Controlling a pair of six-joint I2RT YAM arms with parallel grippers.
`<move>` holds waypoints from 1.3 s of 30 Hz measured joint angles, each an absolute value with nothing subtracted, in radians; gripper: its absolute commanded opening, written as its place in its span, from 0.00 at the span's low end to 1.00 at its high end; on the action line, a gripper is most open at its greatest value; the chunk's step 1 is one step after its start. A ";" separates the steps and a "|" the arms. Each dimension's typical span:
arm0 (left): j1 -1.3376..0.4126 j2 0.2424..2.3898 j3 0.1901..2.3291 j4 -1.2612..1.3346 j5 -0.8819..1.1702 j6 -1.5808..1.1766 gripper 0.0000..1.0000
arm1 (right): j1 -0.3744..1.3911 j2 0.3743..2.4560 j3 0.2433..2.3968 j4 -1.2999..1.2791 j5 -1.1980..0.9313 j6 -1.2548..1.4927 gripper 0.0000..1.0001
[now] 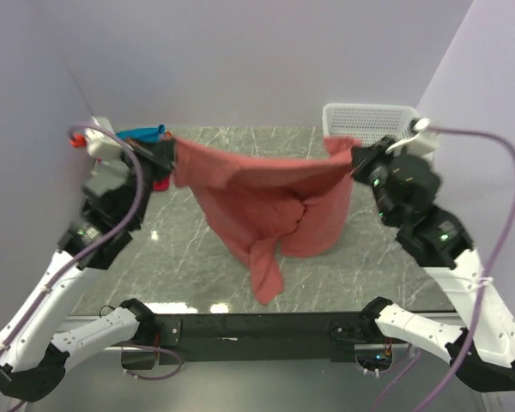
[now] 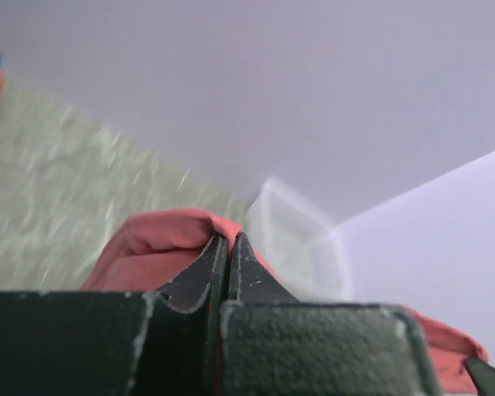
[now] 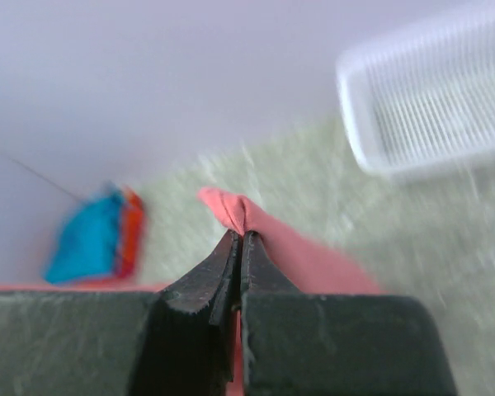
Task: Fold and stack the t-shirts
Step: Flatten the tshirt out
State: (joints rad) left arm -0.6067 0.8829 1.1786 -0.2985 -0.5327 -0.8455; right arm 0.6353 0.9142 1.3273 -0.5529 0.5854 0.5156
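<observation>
Hanging between the two arms, the salmon-pink shirt (image 1: pixel 275 202) is stretched across the middle of the table (image 1: pixel 154 266), its top edge running from nine o'clock to three o'clock in the top view. The left gripper (image 1: pixel 168 156) pinches the nine o'clock corner; its wrist view shows the jaws closed to a sliver on a fold of cloth. The right gripper (image 1: pixel 357 163) does the same at the three o'clock corner, jaws clamped on a small pink tuck. Below that taut edge the body sags and a twisted tail drops toward six o'clock; whether it touches the table cannot be told. Each arm is equally near its own corner, so laying the shirt down looks like a job for both together. The folded teal-blue shirt (image 1: pixel 142 133), with the orange shirt (image 3: pixel 130 231) under it, sits at ten o'clock, just behind the left gripper. The white basket (image 1: pixel 369 118) stands at one o'clock, close behind the right one. Open marble lies toward six o'clock, under and in front of the cloth, and seems the safest room for spreading it.
</observation>
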 measured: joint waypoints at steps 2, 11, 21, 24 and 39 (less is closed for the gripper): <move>-0.607 0.930 1.335 -0.274 -0.546 -0.787 0.01 | 0.635 0.955 1.477 -0.542 0.589 0.477 0.00; -0.612 1.103 1.761 -0.224 -0.557 -0.552 0.01 | 0.637 1.005 1.731 -0.478 0.575 0.334 0.00; -0.363 1.456 1.899 -0.281 -0.478 -0.491 0.01 | 0.431 1.203 1.729 -0.403 0.384 0.295 0.00; -0.299 1.617 1.996 -0.313 -0.418 -0.457 0.01 | 0.378 1.330 1.740 -0.380 0.305 0.287 0.00; -0.220 1.709 2.287 -0.236 -0.281 -0.326 0.01 | 0.331 1.524 2.057 -0.376 0.152 0.242 0.00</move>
State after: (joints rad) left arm -0.2203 1.7088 2.2868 -0.2356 -0.2813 -0.3260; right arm 0.3309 1.5242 2.0571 -0.3759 0.1520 0.2417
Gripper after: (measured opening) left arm 0.023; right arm 0.018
